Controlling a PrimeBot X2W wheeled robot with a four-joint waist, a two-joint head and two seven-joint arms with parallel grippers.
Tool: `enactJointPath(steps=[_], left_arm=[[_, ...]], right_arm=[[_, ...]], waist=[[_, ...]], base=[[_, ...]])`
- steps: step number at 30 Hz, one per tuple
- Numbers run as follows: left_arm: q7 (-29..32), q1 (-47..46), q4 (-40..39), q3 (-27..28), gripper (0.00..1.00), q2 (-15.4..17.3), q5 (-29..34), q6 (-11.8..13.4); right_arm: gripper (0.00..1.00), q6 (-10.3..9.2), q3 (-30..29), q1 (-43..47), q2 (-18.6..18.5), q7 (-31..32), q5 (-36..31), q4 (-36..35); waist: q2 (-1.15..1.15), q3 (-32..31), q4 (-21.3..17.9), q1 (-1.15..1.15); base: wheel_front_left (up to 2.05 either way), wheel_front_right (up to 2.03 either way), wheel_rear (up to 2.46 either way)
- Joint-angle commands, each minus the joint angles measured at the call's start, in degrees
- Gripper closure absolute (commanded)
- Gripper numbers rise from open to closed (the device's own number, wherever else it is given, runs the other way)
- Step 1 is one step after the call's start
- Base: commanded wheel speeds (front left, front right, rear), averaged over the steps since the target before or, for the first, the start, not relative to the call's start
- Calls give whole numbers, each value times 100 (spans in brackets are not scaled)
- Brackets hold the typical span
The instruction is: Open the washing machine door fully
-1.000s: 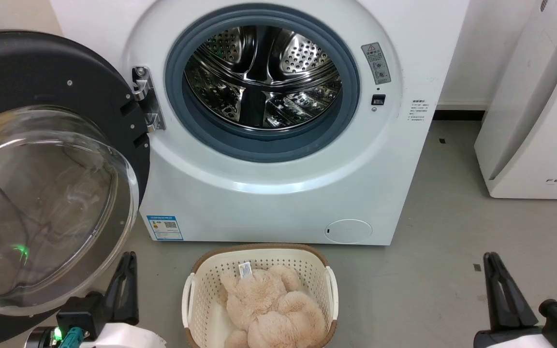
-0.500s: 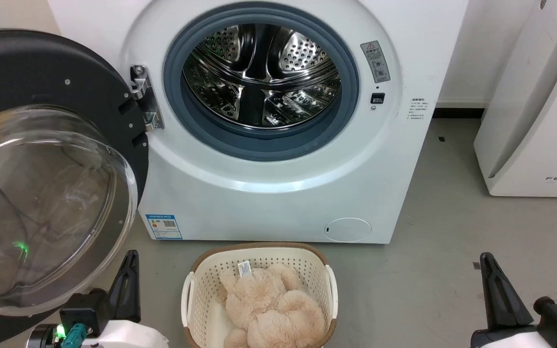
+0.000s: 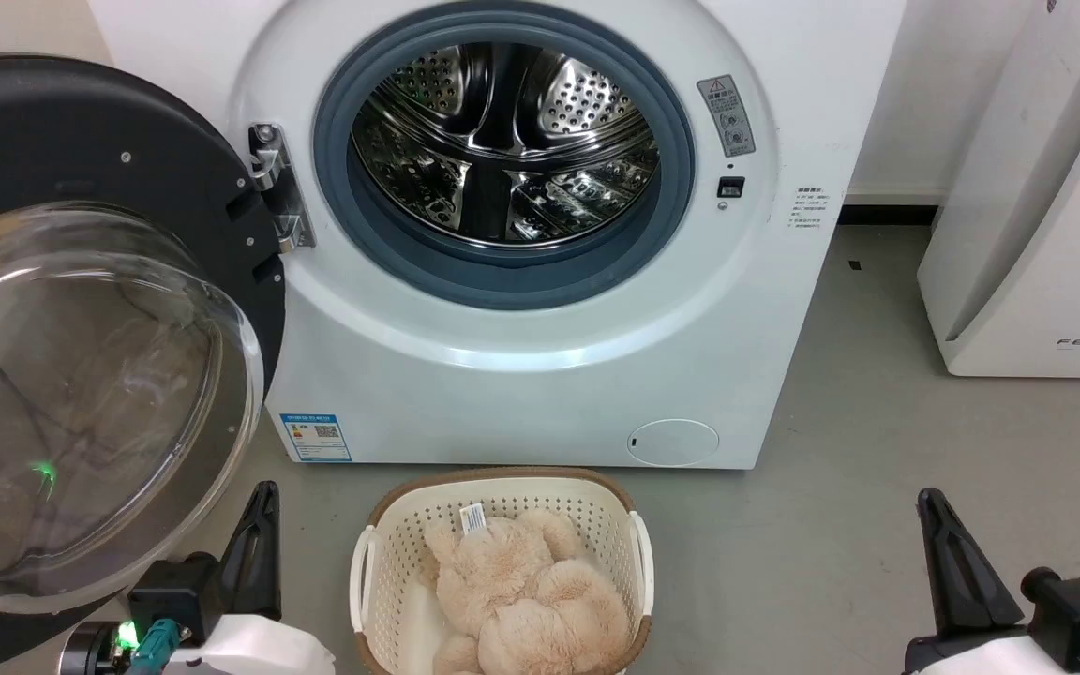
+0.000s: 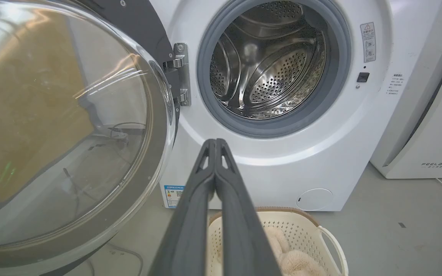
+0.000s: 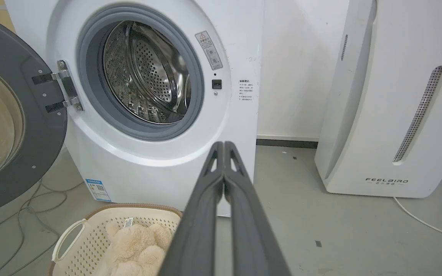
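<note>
Standing on the grey floor, the washing machine (image 3: 521, 375) is showing its steel drum uncovered. A white appliance (image 3: 1046, 234) is sitting to its right, apart from it. The washing machine door (image 3: 81, 141) is hanging swung wide to the robot's left on its metal hinge (image 3: 277, 202), with the glass bowl bulging toward the robot. A cream basket (image 3: 502, 478) is resting on the floor just before the washer, carrying a beige plush toy (image 3: 521, 591). The left gripper (image 4: 215, 143) and the right gripper (image 5: 224, 145) are hovering low, each with its fingers pressed together, gripping nothing.
</note>
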Motion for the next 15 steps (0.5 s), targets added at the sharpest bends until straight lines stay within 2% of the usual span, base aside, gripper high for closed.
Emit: enactJointPath(steps=[1, 15], left_arm=[[56, 7, -54, -10, 100, 2, 45, 48], [220, 10, -177, -80, 100, -5, 92, 110]], right_arm=[[100, 1, 23, -69, 4, 40, -39, -51], [100, 2, 81, -124, 6, 204, -102, -82]], waist=[[0, 4, -2, 0], [0, 32, -16, 0]], base=[[0, 0, 0], [0, 0, 0]])
